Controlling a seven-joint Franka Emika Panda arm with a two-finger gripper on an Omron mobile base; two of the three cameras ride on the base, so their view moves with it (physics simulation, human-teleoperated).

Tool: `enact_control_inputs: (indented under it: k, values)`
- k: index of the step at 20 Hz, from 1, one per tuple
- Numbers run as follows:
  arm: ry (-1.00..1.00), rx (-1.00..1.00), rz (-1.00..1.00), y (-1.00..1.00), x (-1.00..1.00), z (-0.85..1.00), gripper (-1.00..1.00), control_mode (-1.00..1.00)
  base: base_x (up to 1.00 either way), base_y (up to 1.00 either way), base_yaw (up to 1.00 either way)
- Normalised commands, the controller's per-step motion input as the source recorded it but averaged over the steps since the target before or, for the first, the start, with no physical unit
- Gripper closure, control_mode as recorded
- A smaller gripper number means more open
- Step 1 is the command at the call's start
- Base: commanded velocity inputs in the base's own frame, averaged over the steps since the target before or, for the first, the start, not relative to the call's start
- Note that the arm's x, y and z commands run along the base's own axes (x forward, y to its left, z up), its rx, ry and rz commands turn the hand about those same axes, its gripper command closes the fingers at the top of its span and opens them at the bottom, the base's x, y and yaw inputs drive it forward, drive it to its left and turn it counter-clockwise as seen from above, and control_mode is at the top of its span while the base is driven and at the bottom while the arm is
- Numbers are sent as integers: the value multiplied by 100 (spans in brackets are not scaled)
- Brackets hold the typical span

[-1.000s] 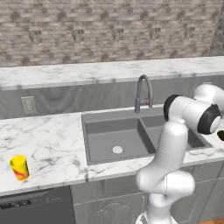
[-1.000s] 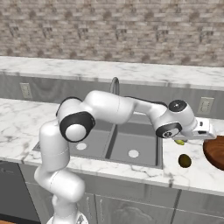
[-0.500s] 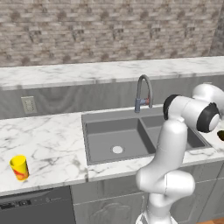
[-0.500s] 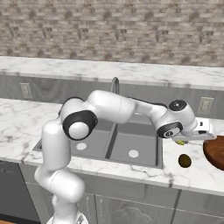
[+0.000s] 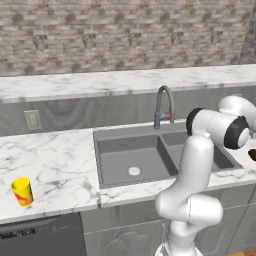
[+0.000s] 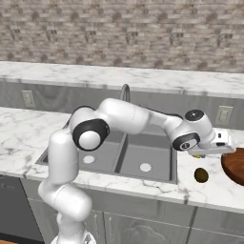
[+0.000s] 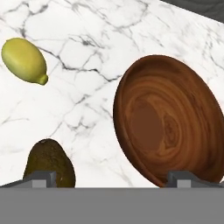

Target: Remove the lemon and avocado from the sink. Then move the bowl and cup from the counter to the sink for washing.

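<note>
Nearest the hand camera, the gripper (image 7: pixel 111 177) hangs over white marble counter (image 7: pixel 87 87) with its two dark fingertips (image 7: pixel 40 177) spread wide and nothing between them. Just beyond the left tip lies the avocado (image 7: pixel 49 164), dark and rounded, resting on the counter. Beside the right tip sits the bowl (image 7: pixel 168 120), wide, reddish-brown and empty, with its near rim reaching under that fingertip. Further out, the lemon (image 7: pixel 24 60) lies apart from both.

In the right base view, the arm stretches across the sink (image 6: pixel 128 157) to the counter on its far right, where the avocado (image 6: pixel 201 175) sits close to the counter's front edge and the bowl (image 6: pixel 234 166) sits at the picture's border. Both basins look empty, so the fruit step appears done and the bowl is probably next.

Risks from here: a descent that drifts off the bowl's rim could nudge the avocado, which may roll off the front edge. A pinch on the thin, curved rim may slip or tip the bowl.

Farthest away, in the left base view, the cup (image 5: pixel 22 191) stands upright on the counter left of the sink, well apart from the arm, near the front edge.
</note>
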Motion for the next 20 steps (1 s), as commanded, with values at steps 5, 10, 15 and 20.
enact_control_inputs:
  k: [5, 10, 15, 20]
  values:
    - [0, 0, 0, -9, 9, -13, -100, -100, 0, 0, 0]
    - [0, 0, 0, -14, 7, -10, -100, -100, 0, 0, 0]
    - [0, 0, 0, -15, 8, -9, -100, -100, 0, 0, 0]
    - [0, 0, 0, -12, 7, -8, -100, -100, 0, 0, 0]
